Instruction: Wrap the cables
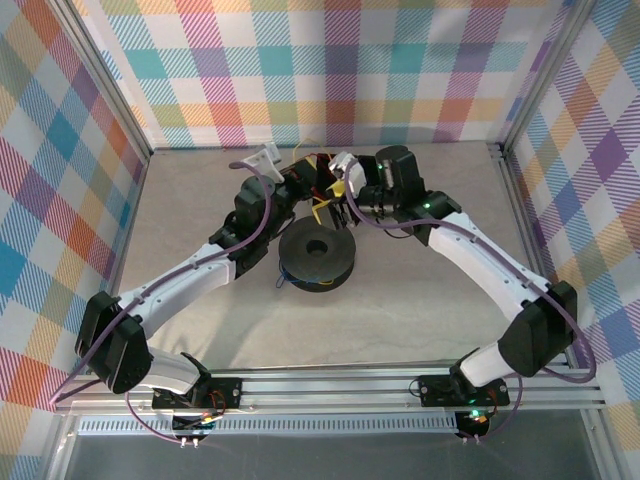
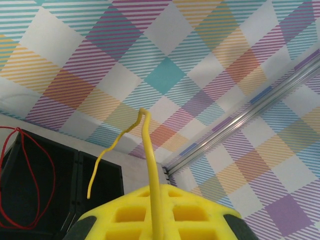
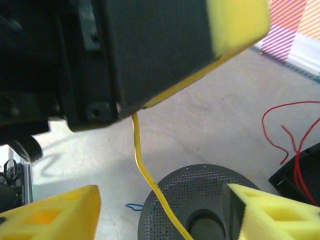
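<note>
Two pincers meet at the far middle of the desk (image 1: pixel 170 210), just beyond the black spool (image 1: pixel 317 255).

Left pincer (image 2: pixel 157 200): clamped narrow on the yellow cable (image 2: pixel 146 150). The strand stands up past the pads, kinks at the top, and its free tail droops off to the left. Red cable (image 2: pixel 35 170) hangs in a loose loop against a black box (image 2: pixel 100 185) beside it, not held.

In the right wrist view the yellow cable leaves the left pincer's underside and drops in a slack bend in front of the spool's perforated flange. Right pincer (image 3: pixel 162 200): wide, one pad on each side of that strand, not touching it as far as I can see.

Risks, my read:
- Strand is thin and off-centre between the pads, so a close could miss it or pinch only the edge.
- Slack hangs in the air, not in the groove, so a turn could slip off.
- Nothing pins the spool, so tension against the left clamp could drag it.
- The wire looks stiff and holds its kinks, so it may spring back.
- The loose red loop could snag.
</note>
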Controlling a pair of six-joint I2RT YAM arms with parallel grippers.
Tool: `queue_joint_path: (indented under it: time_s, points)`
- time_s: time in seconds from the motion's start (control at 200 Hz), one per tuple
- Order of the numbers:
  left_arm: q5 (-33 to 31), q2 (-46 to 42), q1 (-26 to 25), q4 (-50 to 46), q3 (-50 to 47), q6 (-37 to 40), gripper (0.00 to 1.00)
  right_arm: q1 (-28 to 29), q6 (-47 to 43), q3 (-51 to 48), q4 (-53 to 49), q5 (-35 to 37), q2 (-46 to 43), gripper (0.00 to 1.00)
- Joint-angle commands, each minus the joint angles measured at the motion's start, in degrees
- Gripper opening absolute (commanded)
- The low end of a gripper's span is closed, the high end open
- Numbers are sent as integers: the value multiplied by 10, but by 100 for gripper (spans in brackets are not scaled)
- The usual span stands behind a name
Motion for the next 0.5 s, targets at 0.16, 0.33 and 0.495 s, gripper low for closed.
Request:
queue_joint_path:
  time_s: [0.16,0.33,0.495]
  points:
    - [8,-25,-8,16,-6,-20,0,7,-53,34,-34,4,23,5]
    - [81,-36,36,-84,41,-60,59,7,-122,5,-46,33,2,0]
    - [245,-26,134,-254,145,-61,97,11,-213,-24,-60,53,-19,0]
